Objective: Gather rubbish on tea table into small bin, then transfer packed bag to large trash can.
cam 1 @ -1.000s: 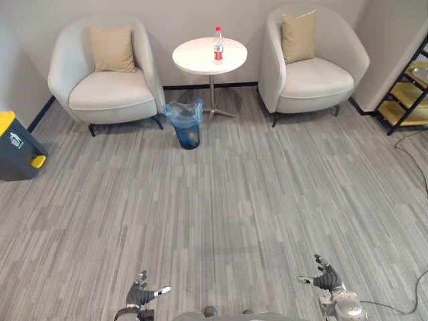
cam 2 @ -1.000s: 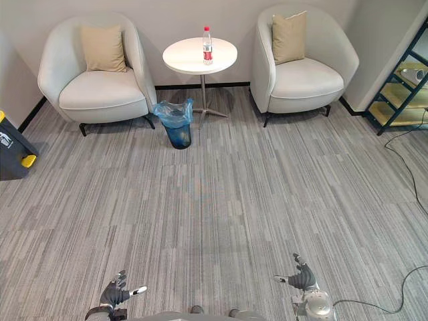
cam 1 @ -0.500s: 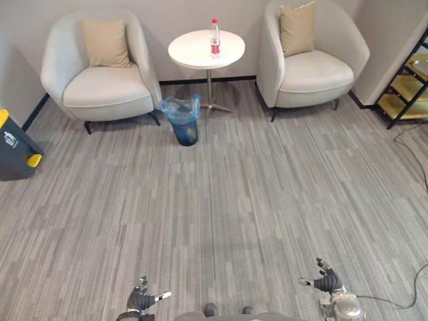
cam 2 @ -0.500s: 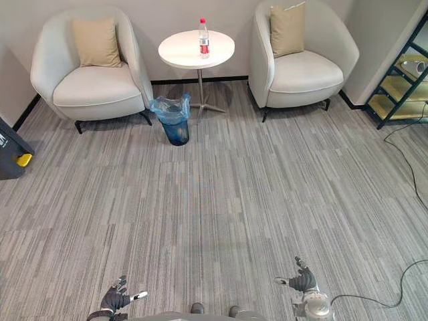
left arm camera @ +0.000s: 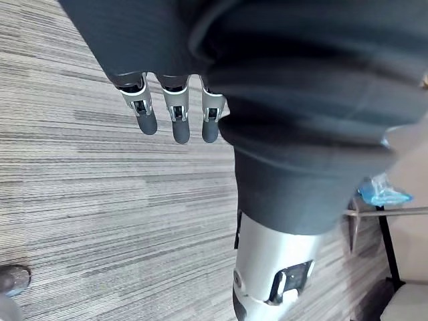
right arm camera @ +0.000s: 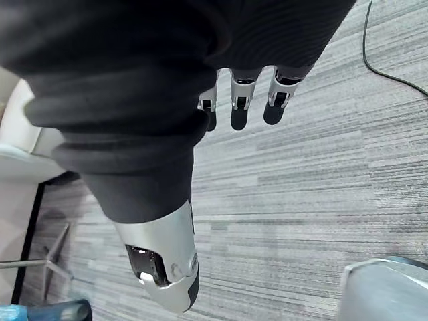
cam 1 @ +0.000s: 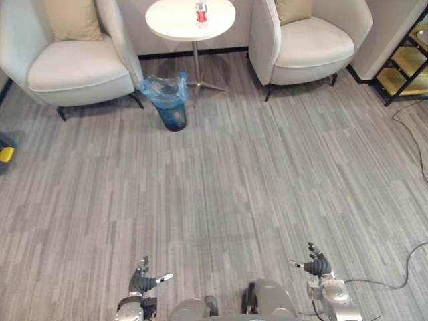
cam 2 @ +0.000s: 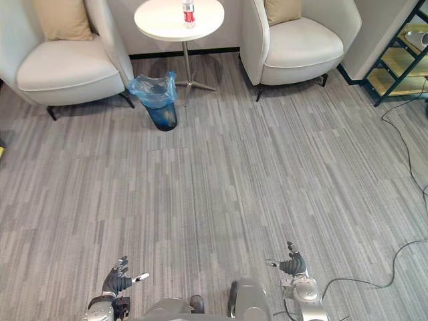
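Note:
A round white tea table [cam 1: 190,19] stands at the far end between two armchairs, and a clear bottle with a red label [cam 1: 200,13] stands on it. Left of its base on the floor sits a small bin lined with a blue bag [cam 1: 167,102]. My left hand [cam 1: 142,283] hangs low at the near left, fingers straight and holding nothing. My right hand [cam 1: 317,266] hangs at the near right, likewise relaxed and empty. Both hands are far from the table. The left wrist view shows my left hand's fingers [left arm camera: 174,118] straight over the carpet.
A light armchair with a tan cushion [cam 1: 63,63] stands left of the table, another [cam 1: 309,41] right of it. A black and yellow shelf [cam 1: 406,63] is at the far right. A yellow-lidded dark can [cam 1: 5,152] peeks in at the left edge. Grey striped carpet lies between.
The whole scene has shifted toward the top of the picture and grown larger, so the camera has moved forward toward the table. Both hands stay low and relaxed.

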You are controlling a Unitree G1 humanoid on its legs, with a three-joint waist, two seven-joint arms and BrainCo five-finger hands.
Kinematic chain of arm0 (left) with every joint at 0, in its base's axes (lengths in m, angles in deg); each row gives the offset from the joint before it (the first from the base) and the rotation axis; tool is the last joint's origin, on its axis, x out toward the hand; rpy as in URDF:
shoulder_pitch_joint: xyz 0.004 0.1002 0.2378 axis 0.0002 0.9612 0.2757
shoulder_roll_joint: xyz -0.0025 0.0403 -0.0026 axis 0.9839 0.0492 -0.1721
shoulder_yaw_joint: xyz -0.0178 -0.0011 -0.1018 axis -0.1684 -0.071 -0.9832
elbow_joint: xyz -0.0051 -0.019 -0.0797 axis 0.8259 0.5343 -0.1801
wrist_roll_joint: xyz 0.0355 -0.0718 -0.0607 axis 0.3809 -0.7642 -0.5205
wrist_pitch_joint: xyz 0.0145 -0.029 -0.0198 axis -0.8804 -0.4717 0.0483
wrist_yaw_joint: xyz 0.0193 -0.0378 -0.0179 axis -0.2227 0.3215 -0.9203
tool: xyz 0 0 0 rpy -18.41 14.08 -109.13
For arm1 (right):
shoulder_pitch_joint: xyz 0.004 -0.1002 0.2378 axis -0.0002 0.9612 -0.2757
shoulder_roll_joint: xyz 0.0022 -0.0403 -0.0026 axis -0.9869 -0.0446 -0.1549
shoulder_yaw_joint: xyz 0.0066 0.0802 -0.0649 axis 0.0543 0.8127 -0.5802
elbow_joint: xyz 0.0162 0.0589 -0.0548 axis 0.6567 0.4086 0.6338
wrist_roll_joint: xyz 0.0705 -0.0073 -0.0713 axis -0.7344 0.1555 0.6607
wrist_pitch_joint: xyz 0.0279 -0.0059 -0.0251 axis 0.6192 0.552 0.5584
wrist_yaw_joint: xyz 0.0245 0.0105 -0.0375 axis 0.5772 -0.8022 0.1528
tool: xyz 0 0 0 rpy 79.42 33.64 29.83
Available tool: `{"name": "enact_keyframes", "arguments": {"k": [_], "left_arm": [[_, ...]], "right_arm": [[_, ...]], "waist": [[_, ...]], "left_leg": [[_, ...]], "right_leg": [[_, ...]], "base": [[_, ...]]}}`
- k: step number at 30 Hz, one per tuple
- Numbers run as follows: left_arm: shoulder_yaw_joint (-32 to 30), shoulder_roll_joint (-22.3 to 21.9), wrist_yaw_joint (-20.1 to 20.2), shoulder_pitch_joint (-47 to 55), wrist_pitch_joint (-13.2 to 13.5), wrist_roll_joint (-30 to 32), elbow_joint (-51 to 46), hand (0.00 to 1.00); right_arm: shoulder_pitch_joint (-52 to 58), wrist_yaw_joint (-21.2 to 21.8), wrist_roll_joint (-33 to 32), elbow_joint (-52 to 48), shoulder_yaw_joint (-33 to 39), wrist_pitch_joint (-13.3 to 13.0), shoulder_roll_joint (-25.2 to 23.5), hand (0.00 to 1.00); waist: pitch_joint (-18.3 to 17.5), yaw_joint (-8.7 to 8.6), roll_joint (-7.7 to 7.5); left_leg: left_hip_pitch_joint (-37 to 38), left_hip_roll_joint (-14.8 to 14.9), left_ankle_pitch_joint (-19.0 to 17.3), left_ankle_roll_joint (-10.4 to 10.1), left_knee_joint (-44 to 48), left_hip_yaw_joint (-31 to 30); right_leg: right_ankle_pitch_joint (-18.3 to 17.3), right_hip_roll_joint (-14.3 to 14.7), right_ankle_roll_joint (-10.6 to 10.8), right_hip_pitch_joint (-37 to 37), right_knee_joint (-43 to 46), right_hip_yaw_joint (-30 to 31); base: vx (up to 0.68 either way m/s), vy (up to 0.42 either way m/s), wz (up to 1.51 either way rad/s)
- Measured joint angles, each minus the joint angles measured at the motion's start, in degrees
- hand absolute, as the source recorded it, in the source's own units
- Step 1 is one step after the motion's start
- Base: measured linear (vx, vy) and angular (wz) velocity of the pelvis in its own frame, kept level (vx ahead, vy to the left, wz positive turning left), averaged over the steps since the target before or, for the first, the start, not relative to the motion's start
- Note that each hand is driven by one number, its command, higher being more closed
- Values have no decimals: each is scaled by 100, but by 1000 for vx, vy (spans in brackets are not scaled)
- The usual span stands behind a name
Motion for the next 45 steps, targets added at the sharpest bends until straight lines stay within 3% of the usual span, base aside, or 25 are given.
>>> {"name": "enact_keyframes", "arguments": {"k": [1, 3, 5, 6, 8, 11, 14, 15, 16, 18, 19, 20, 21, 23, 25, 27, 29, 31, 32, 35, 38, 41, 42, 43, 45], "left_arm": [[34, -5, 1, -52, 2, 4, 9, 0], [97, -115, 15, -89, -5, 7, 19, 0], [67, -245, 13, -2, -4, 2, 19, 0], [66, -246, 14, 63, -7, 2, 16, 0], [65, -245, 13, 80, -6, 2, -14, 0], [73, -257, 16, 138, 2, 2, -245, 0], [67, -399, 14, 425, 0, 1, -331, 0], [66, -426, 12, 529, 0, 2, -325, 0], [14, -400, 8, 512, -26, 4, -241, 0], [-71, -475, 10, 419, -36, 4, -323, 0], [-75, -486, 8, 436, -18, -1, -310, 0], [-82, -438, 5, 423, -20, -2, -242, 0], [-76, -376, -4, 414, -50, -7, -193, 0], [-44, -288, -40, 467, -61, -89, -195, 0], [-46, -197, -43, 394, -43, -135, -196, 0], [-42, -179, -39, 293, -34, -164, -172, 0], [-34, -195, -44, 179, -33, -167, -66, 0], [-39, -185, -47, 201, -29, -161, -15, 0], [-39, -295, -74, 142, -40, -160, 81, 0], [25, -414, -75, 133, -32, -158, 84, 0], [150, -521, -52, 75, -8, -157, 132, 0], [194, -543, -25, 87, -10, -155, 144, 0], [193, -546, -26, 82, -9, -155, 145, 0], [195, -585, -31, 144, -8, -155, 154, 0], [191, -521, -38, 128, -8, -148, 290, 0]], "right_arm": [[119, -4, 2, -149, -1, -2, 13, 0], [-54, 0, 3, -195, -2, -8, 33, 0], [-57, -3, -5, -385, -33, -42, 43, 0], [-102, -44, -65, -403, -33, -52, -18, 0], [-79, -126, -113, -473, -33, -67, -106, 0], [-183, -153, -257, -535, -24, -104, -161, 0], [-314, -170, -263, -450, 6, -120, -118, 0], [-291, -172, -262, -436, -6, -120, -102, 0], [-322, -175, -259, -310, -27, -91, -232, 0], [-297, -169, -249, -310, -23, -68, -203, 0], [-277, -166, -227, -299, -23, -64, -202, 0], [-275, -163, -196, -258, -26, -64, -225, 0], [-280, -156, -183, -183, -30, -64, -244, 0], [-198, -150, -89, -104, -211, -49, -230, 0], [-148, -130, -11, -153, -406, -51, -232, 0], [-136, -125, 1, -150, -410, -51, -212, 0], [-62, -135, 3, -150, -367, -44, -173, 0], [206, -137, 21, -151, -362, -25, -183, 0], [192, -135, 25, -132, -352, 12, -119, 0], [31, -156, 15, -439, -185, -28, -174, 0], [-1, -177, 5, -693, -193, -63, -225, 0], [-213, -261, -4, -832, -175, -104, -230, 0], [-208, -279, -4, -846, -161, -121, -224, 0], [-174, -313, -3, -941, -144, -119, -156, 0], [-10, -382, 16, -1181, -148, -61, -264, 0]], "waist": [[-30, -44, -66], [22, 17, 96], [165, 60, 24], [204, 104, 61], [297, 219, -104], [359, 515, -238], [341, 695, -65], [289, 714, 22], [237, 817, -238], [154, 799, -436], [144, 801, -482], [154, 766, -504], [152, 730, -507], [135, 614, -448], [132, 511, -414], [157, 340, -356], [180, 320, -300], [50, 308, -384], [-16, 378, -202], [-49, 310, -153], [-42, 363, -160], [-55, 462, -114], [-76, 484, -76], [-144, 491, 135], [-174, 497, -29]], "left_leg": [[92, 136, -113, -243, 318, -104], [-299, 385, 325, -840, 1527, -11], [-1000, 504, 2031, -682, 3393, 82], [-1559, 721, 1502, -311, 4658, 231], [-1976, 689, 1106, -214, 5070, 431], [-3202, 350, 771, -55, 4202, 694], [-3543, -63, 1745, -240, 582, 744], [-3568, -35, 2151, -106, 325, 685], [-3596, -191, 2499, 351, 764, 659], [-3642, -410, 1929, 508, 1260, 752], [-3488, -490, 1522, 557, 1554, 820], [-3231, -566, 1213, 597, 1684, 805], [-2934, -668, 976, 636, 1732, 742], [-1874, -737, 593, 697, 1423, 638], [-1247, -702, 520, 672, 1067, 391], [-872, -561, 514, 654, 820, 112], [-582, -383, 486, 453, 719, -108], [-272, -219, 171, -168, 794, -450], [-277, -14, 141, -216, 847, -556], [-693, 94, 902, -732, 2060, -676], [-1450, 511, 552, -507, 3317, 137], [-1927, 460, 547, -430, 2084, 682], [-1942, 457, 749, -468, 1619, 718], [-1990, 507, 1716, -368, 897, 697], [-1811, 317, 1673, -300, 753, 657]], "right_leg": [[930, 25, -197, 3, 0, 48], [540, 79, -544, 48, 655, -128], [134, 175, -557, 972, 162, -97], [107, 348, -604, 1790, -354, -33], [70, 395, -661, 2421, -758, 84], [20, 364, -683, 3475, -1666, 317], [-499, 406, -324, 4259, -1952, 736], [-666, 485, -260, 4424, -1943, 839], [-908, 245, -190, 4561, -1824, 1035], [-926, -59, -143, 4191, -819, 1200], [-778, -208, 288, 3840, 382, 1367], [-497, -317, 1072, 3532, 1466, 1454], [-508, -371, 1203, 3228, 2438, 1456], [-885, -590, 503, 2549, 3452, 855], [-1131, -557, 76, 2011, 2939, 422], [-1133, -341, 20, 1516, 1707, 419], [-559, -59, 187, 1287, -81, 839], [1429, 173, -15, 1426, -1136, 1384], [1387, 292, -71, 1444, -1011, 1322], [643, 219, -329, 1788, -616, 920], [548, 182, -427, 2838, -1254, 602], [545, 123, -414, 3116, -1533, 522], [509, 139, -353, 3137, -1550, 520], [367, 301, -176, 3225, -1573, 521], [261, 150, -70, 3315, -1546, 536]], "base": [[770, -250, 39], [931, -311, 18], [860, -290, 8], [744, -199, -8], [639, -150, -16], [623, -88, -38], [784, 88, -71], [752, 203, -75], [578, 176, -37], [683, 189, -3], [674, 188, 2], [682, 191, 4], [680, 159, 21], [738, 116, 28], [698, -16, 56], [763, -146, 88], [497, -157, 83], [685, -280, 94], [591, -271, 70], [536, -284, 67], [362, -189, 63], [220, -26, 9], [170, 54, -11], [173, 69, 1], [185, 75, 16]]}}
